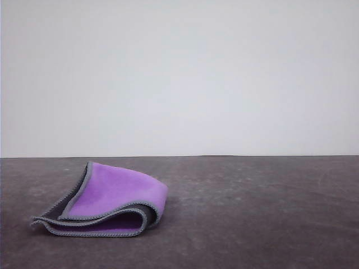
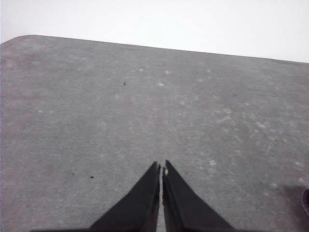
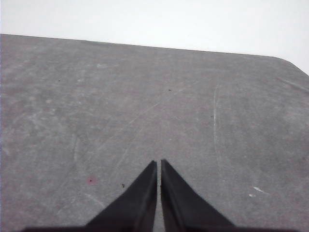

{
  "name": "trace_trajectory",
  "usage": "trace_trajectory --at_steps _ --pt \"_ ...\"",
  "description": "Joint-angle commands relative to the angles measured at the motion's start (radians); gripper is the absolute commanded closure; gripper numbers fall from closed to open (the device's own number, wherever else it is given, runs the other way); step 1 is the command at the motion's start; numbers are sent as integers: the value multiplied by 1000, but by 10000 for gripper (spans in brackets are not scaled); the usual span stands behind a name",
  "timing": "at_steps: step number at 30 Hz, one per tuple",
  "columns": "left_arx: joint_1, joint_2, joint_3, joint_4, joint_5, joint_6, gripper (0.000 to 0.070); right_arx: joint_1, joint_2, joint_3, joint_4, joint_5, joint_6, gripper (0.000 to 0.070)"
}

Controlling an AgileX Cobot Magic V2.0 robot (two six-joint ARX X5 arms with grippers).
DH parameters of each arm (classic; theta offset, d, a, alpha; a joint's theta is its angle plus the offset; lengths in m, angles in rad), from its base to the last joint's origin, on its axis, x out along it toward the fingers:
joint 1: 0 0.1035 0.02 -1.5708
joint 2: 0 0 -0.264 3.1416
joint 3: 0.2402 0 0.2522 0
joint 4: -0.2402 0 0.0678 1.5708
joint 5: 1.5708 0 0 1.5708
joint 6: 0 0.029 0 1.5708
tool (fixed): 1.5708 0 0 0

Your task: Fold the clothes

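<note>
The small soft cloth (image 1: 112, 199), bright purple on the face that shows and dark slate-grey on the other, with light grey stitched edging, lies folded over on the dark grey bench (image 1: 263, 218), on the left side and near the front. The left gripper (image 2: 161, 167) has its black fingers pressed together above bare bench, holding nothing. The right gripper (image 3: 159, 162) is also narrow, almost closed, above scratched bench surface.

We see a soft matt cloth (image 1: 115, 196), fleecy purple with stitched grey edging. We note the table (image 1: 258, 213) is matt grey, scuffed and scratched; fingers (image 2: 140, 203) matt black.
</note>
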Motion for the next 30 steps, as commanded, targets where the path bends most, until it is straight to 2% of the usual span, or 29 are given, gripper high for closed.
trace_trajectory --at_steps 1,30 --pt "0 -1 -20 3 -5 6 700 -2 0 -3 7 4 14 688" --pt "0 -1 -20 3 -5 6 700 -2 0 -3 7 4 14 688"
